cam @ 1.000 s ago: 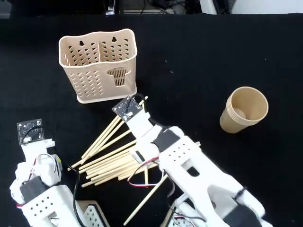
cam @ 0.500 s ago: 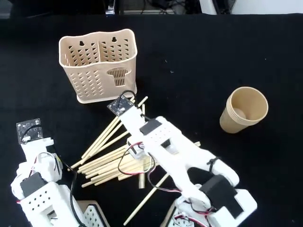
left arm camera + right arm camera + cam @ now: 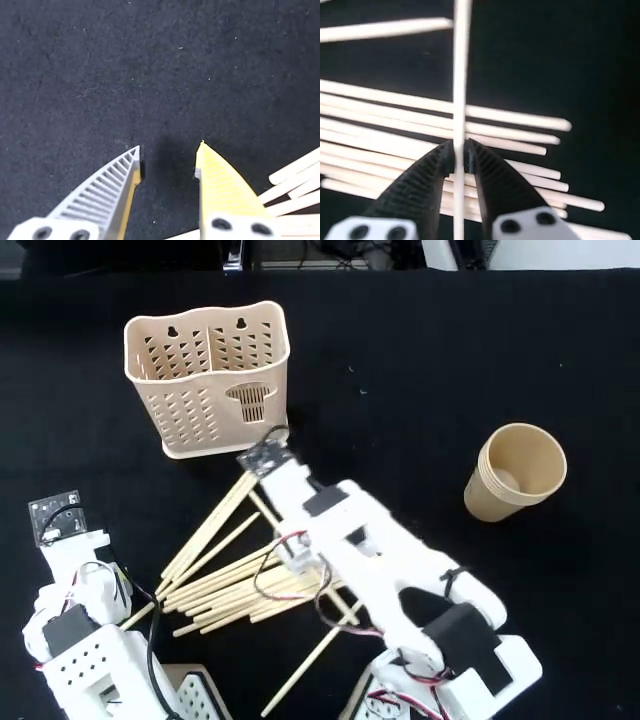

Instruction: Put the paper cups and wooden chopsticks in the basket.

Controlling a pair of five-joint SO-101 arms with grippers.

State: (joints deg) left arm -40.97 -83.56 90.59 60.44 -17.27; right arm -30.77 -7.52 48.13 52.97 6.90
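Right tool (image 3: 459, 150) is clenched on a single pale wooden chopstick (image 3: 461, 75), black fingers pinching it from both sides, and that stick runs straight across the heap of wooden chopsticks (image 3: 230, 585) lying below it. In the high view the heap fans out over the black cloth-covered bench (image 3: 400, 360) in the lower centre of the frame, with its far tips pointing up toward the basket and one loose stick (image 3: 310, 665) lying apart near the bottom edge. The white right arm (image 3: 380, 570) stretches from the lower right up across the heap. The beige perforated plastic basket (image 3: 215, 410) stands upright in the upper left, with a divider down its middle. The stack of tan paper cups (image 3: 515, 472) sits well apart at the right middle, mouth open to the camera. At the lower left, the left tool (image 3: 170, 150) is released, its grey and yellow fingers spread over bare black cloth, with a few chopstick ends just beside the yellow one.
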